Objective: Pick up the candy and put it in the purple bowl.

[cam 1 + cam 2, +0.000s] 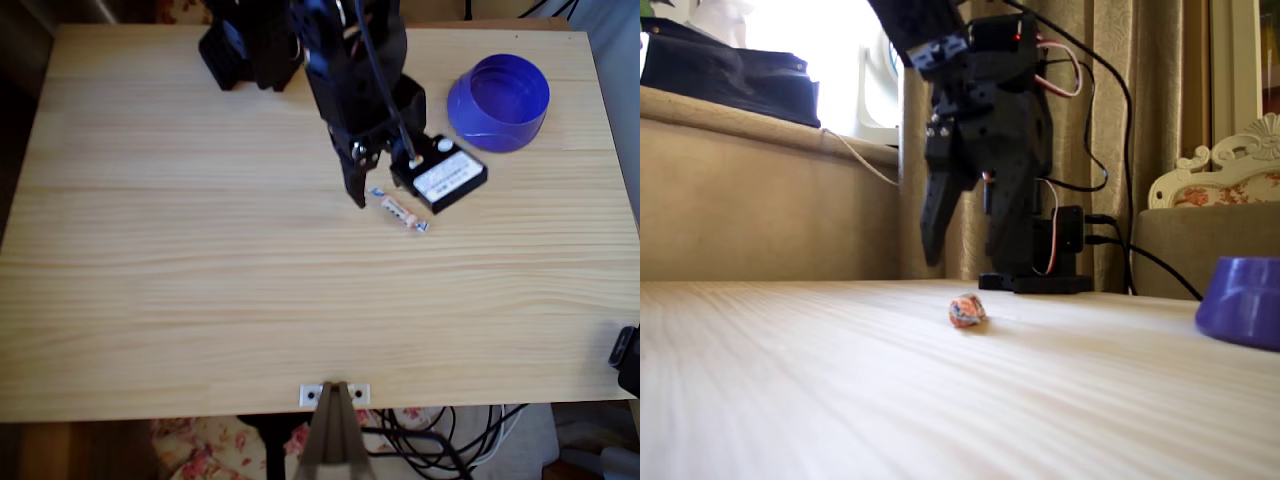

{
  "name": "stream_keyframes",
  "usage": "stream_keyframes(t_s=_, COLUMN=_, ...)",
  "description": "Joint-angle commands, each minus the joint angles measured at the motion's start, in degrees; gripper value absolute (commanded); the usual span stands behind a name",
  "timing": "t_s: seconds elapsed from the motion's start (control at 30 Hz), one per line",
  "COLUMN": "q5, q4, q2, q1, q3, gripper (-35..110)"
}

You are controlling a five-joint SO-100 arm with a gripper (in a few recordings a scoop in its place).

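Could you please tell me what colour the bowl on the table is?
Blue-purple; the bowl shows best in the overhead view.

white label (446, 178) on gripper, print unreadable

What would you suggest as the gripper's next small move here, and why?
Probably lower the gripper straight down around the candy. In the fixed view its open fingers hang above the table, with the candy lying free just below them, not yet grasped.

Pale pine table (200, 300), beige curtains (1080, 60), bright window (820, 40), possibly a floral sofa (1230, 190)
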Motion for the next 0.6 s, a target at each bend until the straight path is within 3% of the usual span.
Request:
stream_keyframes(t_s=0.0, q5=0.7, q4=-2.81, q2=-1.14, q1=-1.58, q3=-1.93, gripper=24)
stream_keyframes(t_s=0.57, q5=0.35, q4=-7.12, q2=-13.54, q1=-4.75, q3=-10.46, gripper=24)
